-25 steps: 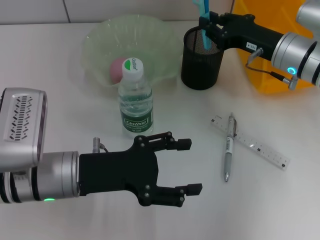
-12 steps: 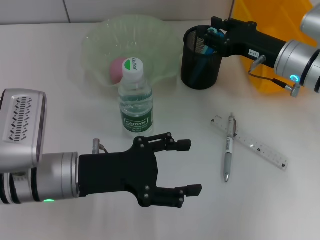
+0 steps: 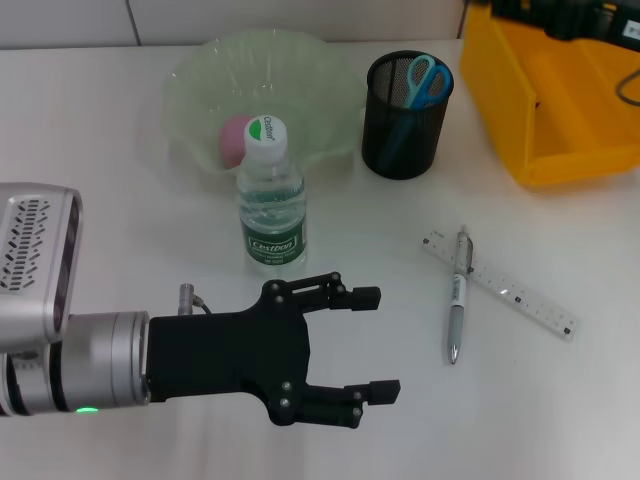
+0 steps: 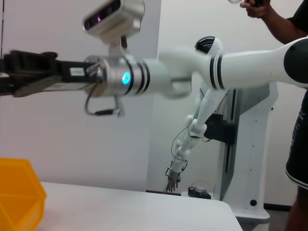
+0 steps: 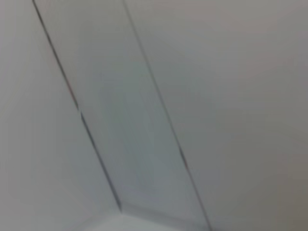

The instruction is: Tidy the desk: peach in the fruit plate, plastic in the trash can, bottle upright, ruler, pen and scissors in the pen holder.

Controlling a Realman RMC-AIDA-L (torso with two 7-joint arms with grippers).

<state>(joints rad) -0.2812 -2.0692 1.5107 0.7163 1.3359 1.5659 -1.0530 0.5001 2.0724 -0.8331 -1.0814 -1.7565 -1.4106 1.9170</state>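
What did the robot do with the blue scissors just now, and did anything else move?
The right gripper lowered the scissors into the pen holder, let go and pulled back toward the far right, over the yellow bin. The left gripper, jaws open, barely shifted. The bottle, peach, pen and ruler stayed put.

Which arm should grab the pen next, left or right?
Probably the right, though the left gripper hovers open over the desk beside the pen, which lies across the ruler. The right arm is up at the far edge, above the yellow bin.
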